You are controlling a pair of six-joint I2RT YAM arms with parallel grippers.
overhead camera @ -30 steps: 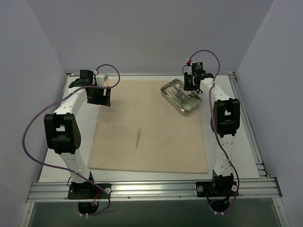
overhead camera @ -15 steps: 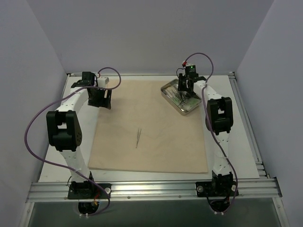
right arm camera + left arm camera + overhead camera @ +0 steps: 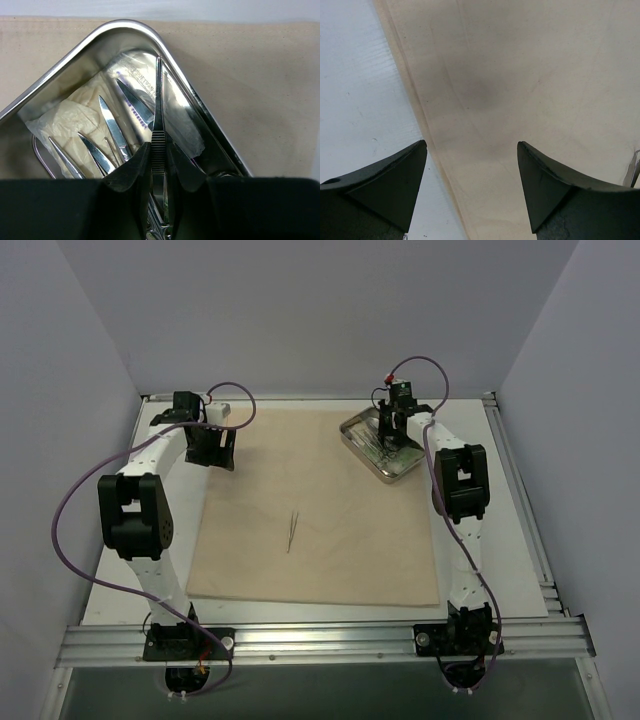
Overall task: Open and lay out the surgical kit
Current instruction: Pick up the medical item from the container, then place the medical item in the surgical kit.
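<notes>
The beige cloth wrap (image 3: 310, 510) lies spread flat on the table. One pair of thin tweezers (image 3: 292, 531) rests near its middle. The steel tray (image 3: 352, 436) stands on the cloth's far right corner. In it lie several pointed steel instruments (image 3: 112, 127) on clear packets (image 3: 75, 107). My right gripper (image 3: 159, 157) is down in the tray, its fingers (image 3: 131, 167) pressed on both sides of the ribbed grip of a second pair of tweezers (image 3: 158, 105). My left gripper (image 3: 472, 145) hovers open over the cloth's far left edge (image 3: 415, 100), holding nothing.
White table surface (image 3: 355, 100) shows left of the cloth. The tray's raised rim (image 3: 125, 27) surrounds the instruments. A metal frame rail (image 3: 320, 638) runs along the near edge, and grey walls enclose the table on three sides.
My right gripper has moved left and down into the tray and has closed on the ribbed tweezers. The left arm has barely shifted.
</notes>
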